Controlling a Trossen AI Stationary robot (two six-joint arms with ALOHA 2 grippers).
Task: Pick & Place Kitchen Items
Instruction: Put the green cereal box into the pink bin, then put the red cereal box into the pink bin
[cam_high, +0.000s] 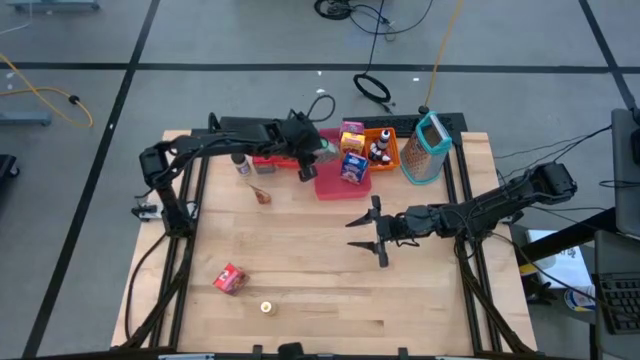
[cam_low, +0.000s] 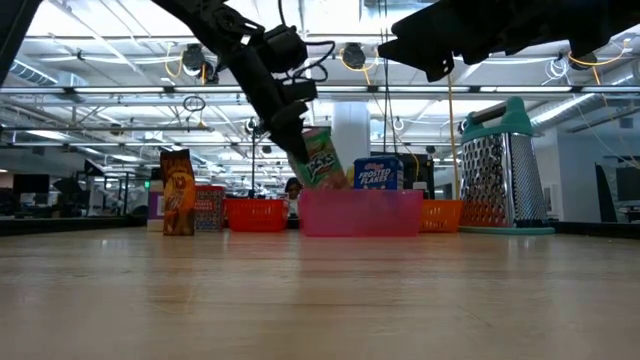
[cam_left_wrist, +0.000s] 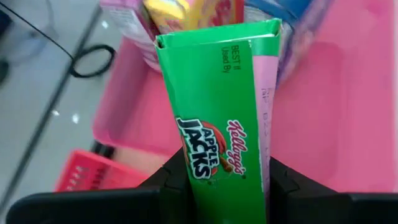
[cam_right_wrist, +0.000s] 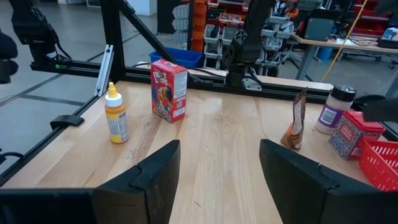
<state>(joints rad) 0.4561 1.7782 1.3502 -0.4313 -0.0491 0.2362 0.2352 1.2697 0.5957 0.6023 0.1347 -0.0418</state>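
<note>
A green Apple Jacks box hangs tilted over the pink tray, and my left gripper is shut on it. In the tray stand a blue Frosted Flakes box and a yellow box. Over the table's middle right, my right gripper stands open and level, holding nothing. On the near left of the table are a red box and an upright yellow bottle. A brown pouch and a white shaker stand at the far left. My left gripper pinches the green box between its two fingers, one on each long edge at the end nearest the wrist. The fingers slant down from the table's left and lie along the box. In the low view the box sits tilted, its free end at the pink tray's rim; whether it touches there I cannot tell.
A red tray sits left of the pink one, an orange tray with small bottles to its right. A metal grater stands at the far right. Bare wood lies across the table's near half.
</note>
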